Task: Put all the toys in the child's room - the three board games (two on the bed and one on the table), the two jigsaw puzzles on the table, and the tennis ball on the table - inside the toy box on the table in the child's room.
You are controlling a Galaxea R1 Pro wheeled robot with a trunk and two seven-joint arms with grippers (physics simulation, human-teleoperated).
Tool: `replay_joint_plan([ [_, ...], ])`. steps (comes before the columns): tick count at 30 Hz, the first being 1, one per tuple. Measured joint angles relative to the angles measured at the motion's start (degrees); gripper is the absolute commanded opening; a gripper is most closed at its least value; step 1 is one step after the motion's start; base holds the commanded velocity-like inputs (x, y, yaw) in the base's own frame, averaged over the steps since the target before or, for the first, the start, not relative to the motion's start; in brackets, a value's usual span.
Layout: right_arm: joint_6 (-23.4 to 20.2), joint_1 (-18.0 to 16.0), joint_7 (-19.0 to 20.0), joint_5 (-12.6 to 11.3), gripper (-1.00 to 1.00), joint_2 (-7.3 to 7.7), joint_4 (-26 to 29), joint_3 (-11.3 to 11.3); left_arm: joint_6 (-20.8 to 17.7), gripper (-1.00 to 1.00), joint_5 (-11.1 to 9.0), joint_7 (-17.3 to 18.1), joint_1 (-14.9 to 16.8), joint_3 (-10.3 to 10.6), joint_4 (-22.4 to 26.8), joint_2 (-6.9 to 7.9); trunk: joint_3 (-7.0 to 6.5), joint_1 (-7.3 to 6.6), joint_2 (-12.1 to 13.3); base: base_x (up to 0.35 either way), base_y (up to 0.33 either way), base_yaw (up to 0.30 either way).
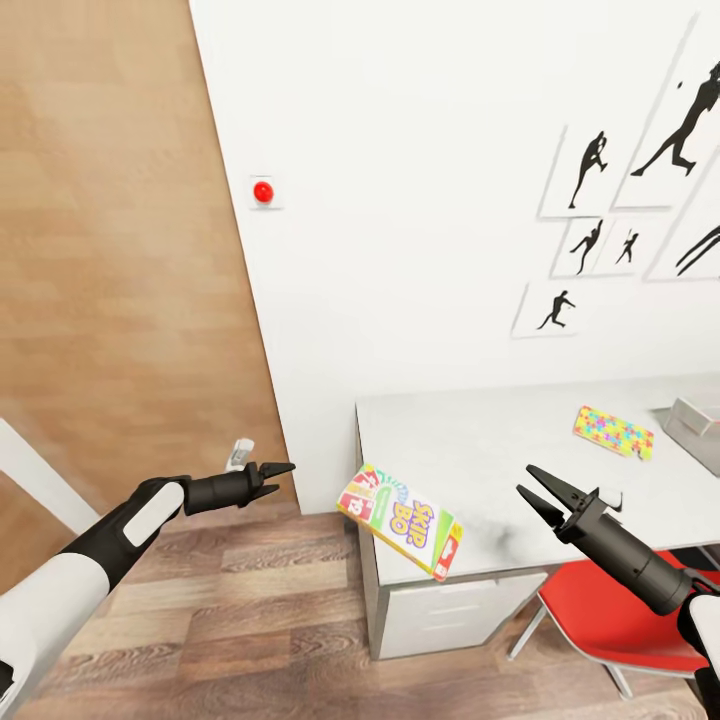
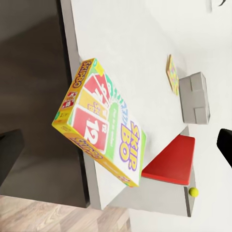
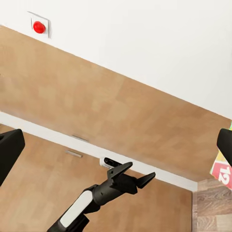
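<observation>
A mainly yellow Skip-Bo board game lies tilted across the near left corner of the table, jutting past its edges; the left wrist view shows it close up. My left gripper hangs open and empty left of the table, a short way from the box. My right gripper is open and empty over the table's front edge, right of the box. One jigsaw puzzle lies flat next to the grey toy box. A tennis ball sits on a surface beyond the chair. The bed is out of view.
A red chair stands tucked under the table's front, beneath my right arm. White drawers close the table's left end. A white wall with a red button and silhouette pictures backs the table. Wood floor lies at the left.
</observation>
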State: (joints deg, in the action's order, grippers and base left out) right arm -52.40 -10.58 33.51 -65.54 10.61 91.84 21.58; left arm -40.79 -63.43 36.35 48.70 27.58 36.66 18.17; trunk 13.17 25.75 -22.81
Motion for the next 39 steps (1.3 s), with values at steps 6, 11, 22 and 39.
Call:
replay_joint_plan([
  [6,0.0,0.0,-0.01,0.0,1.0,-0.01,0.0,-0.03,0.0,1.0,0.0,0.0,0.0,-0.02,0.0,0.04,-0.57,0.0,0.0,0.0,0.0,0.0],
  [11,0.0,0.0,-0.01,0.0,1.0,-0.05,0.01,-0.04,0.0,1.0,-0.02,0.0,0.0,-0.03,0.0,-0.02,-1.05,0.0,0.0,0.0,0.0,0.0],
  [22,0.0,0.0,-0.01,0.0,1.0,-0.03,0.0,-0.07,0.0,1.0,-0.06,0.01,0.0,0.0,0.0,0.01,-2.1,0.0,0.0,0.0,0.0,0.0],
  [39,0.01,0.0,-0.09,0.0,1.0,-0.06,0.0,-1.26,0.0,1.0,-0.07,0.0,0.0,-0.02,0.08,-0.02,-3.72,0.0,0.01,0.0,0.0,0.0],
])
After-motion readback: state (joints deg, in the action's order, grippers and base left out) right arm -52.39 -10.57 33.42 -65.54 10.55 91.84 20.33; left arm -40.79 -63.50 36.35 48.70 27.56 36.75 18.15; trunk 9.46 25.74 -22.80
